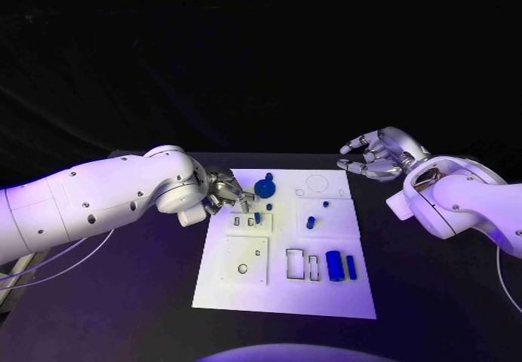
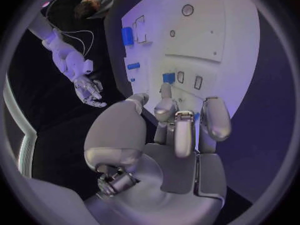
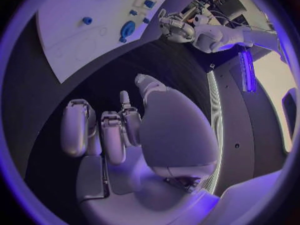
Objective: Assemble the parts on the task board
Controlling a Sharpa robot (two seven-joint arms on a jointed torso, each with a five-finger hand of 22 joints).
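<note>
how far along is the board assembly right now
Partly done, by the look of it. Two blue bars lie flat at the near right of the task board, and a round blue part sits near the far edge. In hand: the left robot hand works at the small slots by a blue piece. Left: two rectangular slots beside the bars look empty. The right robot hand hovers off the board, holding nothing.

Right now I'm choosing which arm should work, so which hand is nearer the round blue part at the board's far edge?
Left. The left hand is over the board right beside the round blue part. The right hand hangs off the board, past its far right corner.
</note>
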